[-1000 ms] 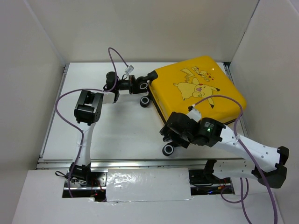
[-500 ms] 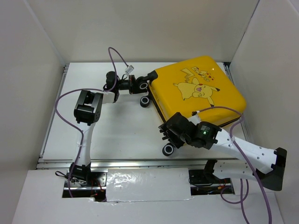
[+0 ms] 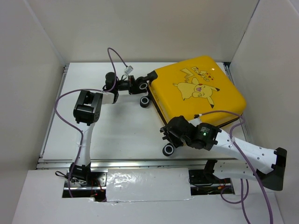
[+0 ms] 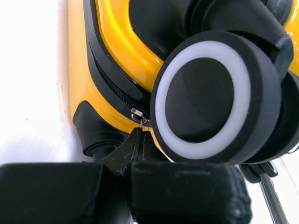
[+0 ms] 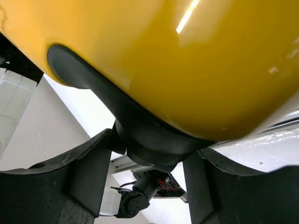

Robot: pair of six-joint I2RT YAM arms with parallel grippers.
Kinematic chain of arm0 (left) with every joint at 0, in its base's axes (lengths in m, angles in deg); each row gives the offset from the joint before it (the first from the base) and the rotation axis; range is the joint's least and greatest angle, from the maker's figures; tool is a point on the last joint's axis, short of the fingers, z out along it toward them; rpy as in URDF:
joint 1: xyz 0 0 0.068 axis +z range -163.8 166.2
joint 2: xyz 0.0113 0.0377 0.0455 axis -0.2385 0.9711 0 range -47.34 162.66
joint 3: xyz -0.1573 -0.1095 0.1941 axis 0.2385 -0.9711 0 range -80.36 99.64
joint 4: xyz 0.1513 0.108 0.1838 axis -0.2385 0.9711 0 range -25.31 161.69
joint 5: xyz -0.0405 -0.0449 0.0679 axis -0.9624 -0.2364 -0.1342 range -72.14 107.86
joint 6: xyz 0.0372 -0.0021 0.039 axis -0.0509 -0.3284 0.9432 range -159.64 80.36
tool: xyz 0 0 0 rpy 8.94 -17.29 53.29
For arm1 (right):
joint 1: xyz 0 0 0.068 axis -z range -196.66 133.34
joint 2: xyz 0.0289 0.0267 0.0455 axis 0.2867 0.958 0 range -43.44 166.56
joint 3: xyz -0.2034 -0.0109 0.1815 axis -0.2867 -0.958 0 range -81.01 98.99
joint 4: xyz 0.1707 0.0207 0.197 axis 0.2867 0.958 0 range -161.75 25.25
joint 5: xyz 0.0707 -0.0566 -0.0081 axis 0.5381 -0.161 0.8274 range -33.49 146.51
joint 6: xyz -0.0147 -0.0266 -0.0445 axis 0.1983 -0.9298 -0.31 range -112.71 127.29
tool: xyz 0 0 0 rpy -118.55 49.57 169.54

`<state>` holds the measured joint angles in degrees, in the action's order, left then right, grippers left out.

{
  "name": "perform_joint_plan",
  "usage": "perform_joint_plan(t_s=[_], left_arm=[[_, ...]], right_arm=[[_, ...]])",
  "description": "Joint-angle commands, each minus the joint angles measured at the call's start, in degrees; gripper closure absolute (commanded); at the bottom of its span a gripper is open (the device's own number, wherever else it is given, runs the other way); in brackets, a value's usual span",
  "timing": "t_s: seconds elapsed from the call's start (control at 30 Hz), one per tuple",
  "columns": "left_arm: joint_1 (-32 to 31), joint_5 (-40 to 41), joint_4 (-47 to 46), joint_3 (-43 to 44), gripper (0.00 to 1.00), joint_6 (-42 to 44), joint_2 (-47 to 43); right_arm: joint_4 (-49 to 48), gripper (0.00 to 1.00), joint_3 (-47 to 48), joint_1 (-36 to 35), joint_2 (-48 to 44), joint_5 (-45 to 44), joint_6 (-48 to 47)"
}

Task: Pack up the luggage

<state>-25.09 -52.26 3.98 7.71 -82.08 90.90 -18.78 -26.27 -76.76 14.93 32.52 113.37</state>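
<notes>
**Hands at the closed luggage: left clamped on zip pull, right astride a corner fitting**

The luggage (image 3: pixel 201 91) lay flat on the far right part of the surface (image 3: pixel 117 126), lid up and closed, cartoon face showing. Its far right corner sat close to the right wall (image 3: pixel 273 70) and to the back edge of the surface.

The left hand (image 4: pixel 130 168) was at the far left corner of the luggage, just beside a wheel (image 4: pixel 205 98). Its fingers (image 4: pixel 60 191) were pressed together with no gap showing. The dark tab of the zip pull (image 4: pixel 137 116) ran down between them, so the hand was clenched on that pull. The zip track curved away up the yellow shell above it.

The right hand (image 5: pixel 148 147) was at the near left edge of the luggage, above the near wheel (image 3: pixel 168 150). Its fingers (image 5: pixel 88 172) stood wide apart, one on each side of a black fitting (image 5: pixel 154 140) under the yellow shell. Both fingers lay right against that fitting. Whether they pinched it or only bracketed it could not be determined.

Open room lay to the left of the luggage, across the middle and left of the surface, up to the left wall (image 3: pixel 28 70). On the right side the luggage had little clearance.
</notes>
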Motion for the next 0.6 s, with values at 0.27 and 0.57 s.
perform_joint_plan(t_s=[0.27,0.57], left_arm=[[2.7,-6.4,-0.1,-4.8,1.0,1.9,-3.2],[3.0,-7.7,2.9,-3.4,1.0,2.4,-3.5]], right_arm=[[11.0,1.0,12.6,-6.3,2.0,-17.0,-3.9],[18.4,1.0,26.1,-10.5,8.4,-27.6,-9.8]])
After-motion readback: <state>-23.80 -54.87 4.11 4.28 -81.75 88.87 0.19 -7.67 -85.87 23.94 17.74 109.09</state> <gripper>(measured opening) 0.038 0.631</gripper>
